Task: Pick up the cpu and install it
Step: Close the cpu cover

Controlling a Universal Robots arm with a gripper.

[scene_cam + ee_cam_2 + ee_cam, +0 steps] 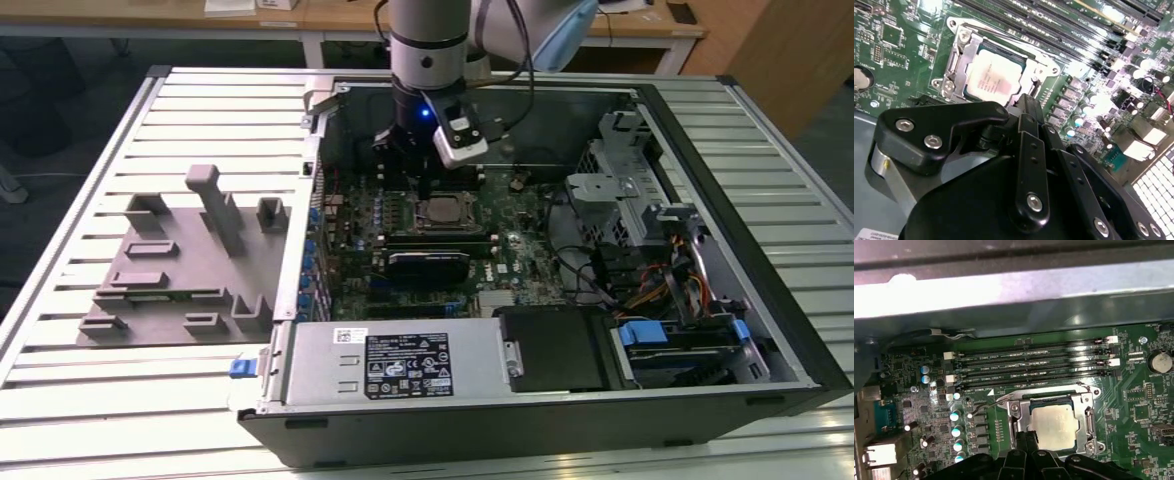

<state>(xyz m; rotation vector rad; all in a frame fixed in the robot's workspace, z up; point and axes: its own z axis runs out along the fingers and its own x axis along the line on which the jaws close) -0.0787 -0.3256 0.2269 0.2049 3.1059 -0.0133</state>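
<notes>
Exterior view, setting: an open computer case (694, 150) lies on a slatted metal table (214, 100), with the motherboard's CPU socket (441, 228) near its middle.
Exterior view, cpu: the cpu (441, 212) sits flat inside the socket, silver top up.
Exterior view, gripper: the gripper (424, 190) hangs from the arm just above the socket's far edge.
Exterior view, other things: a grey fixture tray (174, 270) lies well apart from the socket, outside the case at the exterior view's left. A power supply (387, 365) is nearer the camera than the socket.
Second wrist view, gripper: the black fingers (1026, 130) are pressed together, with nothing between them. Their tips are at the socket's metal frame (956, 65).
Second wrist view, cpu: the cpu (993, 79) lies in the socket just beside the fingertips. Whether they touch it cannot be told.
First wrist view, cpu: the cpu (1053, 426) rests within the socket frame (1086, 415).
First wrist view, gripper: the gripper (1026, 436) is at the socket's edge.
First wrist view, memory slots: four long memory slots (1029, 360) run just beyond the socket.
</notes>
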